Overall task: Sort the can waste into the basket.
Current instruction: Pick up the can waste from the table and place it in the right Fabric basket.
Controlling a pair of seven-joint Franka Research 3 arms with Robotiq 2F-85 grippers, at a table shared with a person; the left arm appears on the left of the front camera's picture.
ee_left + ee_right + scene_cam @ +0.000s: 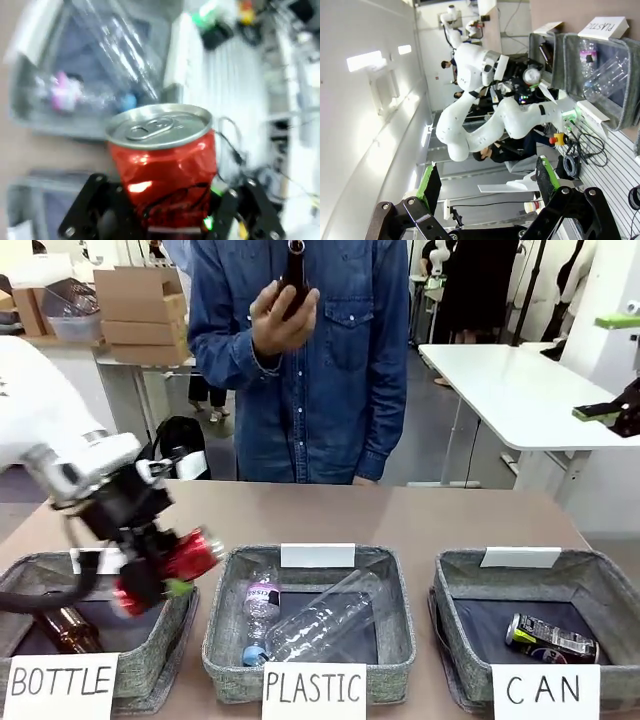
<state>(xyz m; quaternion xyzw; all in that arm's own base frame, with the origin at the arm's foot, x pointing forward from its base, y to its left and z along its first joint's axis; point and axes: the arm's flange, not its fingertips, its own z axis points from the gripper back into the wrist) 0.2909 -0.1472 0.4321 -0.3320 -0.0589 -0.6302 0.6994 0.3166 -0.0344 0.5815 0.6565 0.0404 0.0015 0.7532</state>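
My left gripper (163, 577) is shut on the dented red can (190, 555) and holds it in the air over the right rim of the BOTTLE basket. In the left wrist view the red can (162, 160), with its silver top, sits between the black fingers (92, 210) of the left gripper (167, 205). The dark printed can (550, 637) lies inside the grey CAN basket (590, 575) at the front right. My right gripper (608, 365) hangs high at the right edge. In its own view the right gripper (487, 185) is open with nothing between its green pads.
A person stands across the table and holds a brown bottle (293, 280) at chest height. The middle PLASTIC basket (225, 620) holds clear plastic bottles (320, 620). The BOTTLE basket (20, 575) at the left holds a brown bottle (65, 628). Bare tabletop (400, 515) lies behind the baskets.
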